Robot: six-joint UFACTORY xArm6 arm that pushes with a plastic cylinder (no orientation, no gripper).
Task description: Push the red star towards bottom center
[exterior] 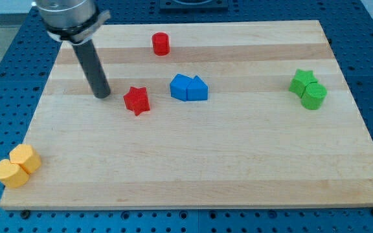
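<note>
The red star [136, 100] lies on the wooden board [193, 162], left of the view's centre and in its upper half. My tip [101, 96] rests on the board just to the star's left, with a small gap between them. The dark rod rises from the tip toward the view's top left.
A red cylinder [160, 44] stands near the top edge. Two blue blocks [188, 88] sit together just right of the star. A green star [302, 80] and a green cylinder [314, 96] sit at the right. Two yellow blocks [18, 166] sit at the bottom left corner.
</note>
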